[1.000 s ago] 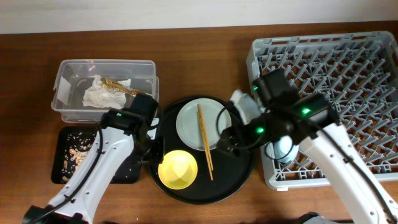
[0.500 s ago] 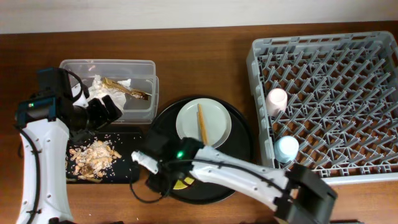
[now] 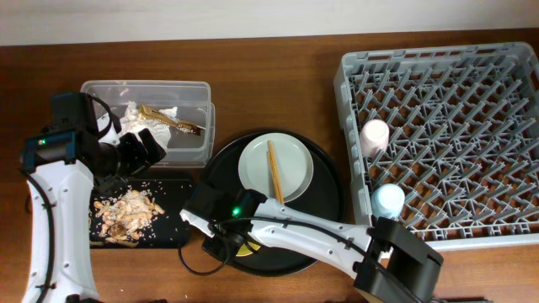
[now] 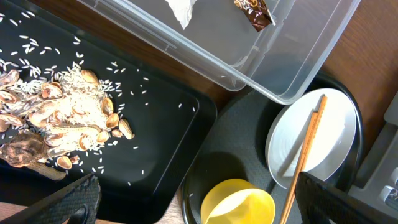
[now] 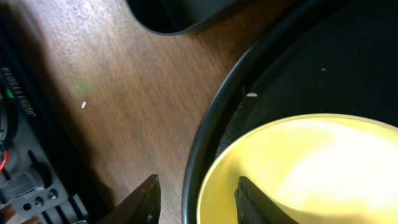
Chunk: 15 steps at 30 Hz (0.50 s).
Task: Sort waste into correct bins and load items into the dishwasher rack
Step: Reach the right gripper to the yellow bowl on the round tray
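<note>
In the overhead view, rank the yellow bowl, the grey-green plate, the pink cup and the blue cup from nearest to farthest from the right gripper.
From the right gripper, low on the round tray's left edge:
1. Yellow bowl, right beside the gripper, mostly hidden under the arm.
2. Grey-green plate, up and right on the same tray.
3. Blue cup, in the rack's near left part.
4. Pink cup, in the rack, farther back.

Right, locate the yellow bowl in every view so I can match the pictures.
Overhead: the yellow bowl is low on the round black tray, mostly hidden under the right arm.
Left wrist: bottom centre, on the same tray, below the plate.
Right wrist: lower right, just beyond the right end effector, whose fingers straddle the bowl's rim.
Shared landmark: the round black tray's rim beside the bowl.
</note>
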### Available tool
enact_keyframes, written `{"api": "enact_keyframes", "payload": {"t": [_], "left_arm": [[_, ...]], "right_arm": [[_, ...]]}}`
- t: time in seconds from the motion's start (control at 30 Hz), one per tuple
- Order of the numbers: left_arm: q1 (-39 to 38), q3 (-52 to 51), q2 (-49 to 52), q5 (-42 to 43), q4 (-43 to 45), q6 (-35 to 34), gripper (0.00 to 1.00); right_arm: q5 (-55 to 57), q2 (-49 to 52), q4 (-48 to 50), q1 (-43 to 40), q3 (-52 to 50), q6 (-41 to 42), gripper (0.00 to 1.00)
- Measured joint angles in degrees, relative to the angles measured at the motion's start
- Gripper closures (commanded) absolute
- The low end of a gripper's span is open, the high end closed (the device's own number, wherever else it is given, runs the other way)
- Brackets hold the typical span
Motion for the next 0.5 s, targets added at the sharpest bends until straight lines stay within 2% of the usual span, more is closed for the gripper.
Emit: {"api": "enact_keyframes", "payload": {"t": [0.37, 0.43, 0.5], "left_arm": [[0.0, 0.0, 0.0, 0.0, 0.0, 0.0, 0.01], [0.0, 0.0, 0.0, 0.0, 0.0, 0.0, 0.01], [0.0, 0.0, 0.0, 0.0, 0.0, 0.0, 0.01]], "right_arm": [[1.9, 2.8, 0.8, 0.0, 0.0, 0.0, 0.60], [2.0, 3.2, 0.9, 0.0, 0.0, 0.0, 0.65], [2.0, 3.2, 0.8, 0.0, 0.0, 0.0, 0.75]]}}
